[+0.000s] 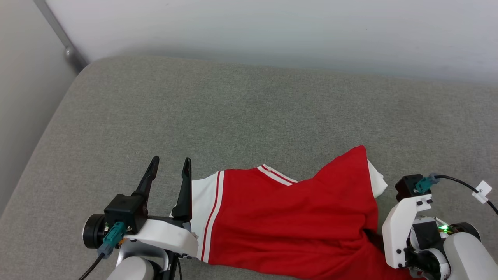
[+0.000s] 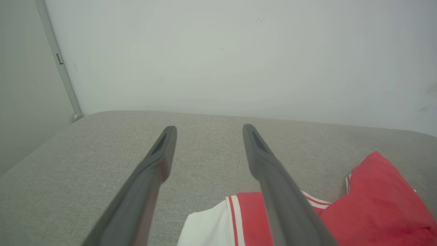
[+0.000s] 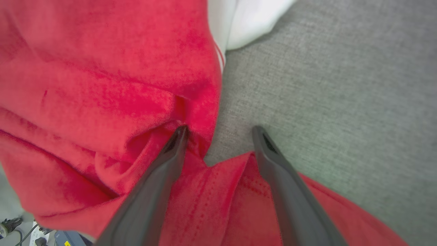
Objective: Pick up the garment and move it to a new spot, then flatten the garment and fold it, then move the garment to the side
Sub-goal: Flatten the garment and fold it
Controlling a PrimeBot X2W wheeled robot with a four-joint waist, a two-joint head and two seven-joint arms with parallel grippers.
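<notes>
Beyond the garment (image 1: 288,217), grey cushion (image 1: 233,116), wall (image 1: 272,27)

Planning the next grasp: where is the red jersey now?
Head view: the red jersey lies crumpled at the near edge of the grey fabric surface, between the left gripper and right gripper.

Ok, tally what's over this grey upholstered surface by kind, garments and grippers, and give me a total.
Garments: 1, the red jersey with white sleeves
Grippers: 2, the left gripper and the right gripper, both open
Total: 3
</notes>
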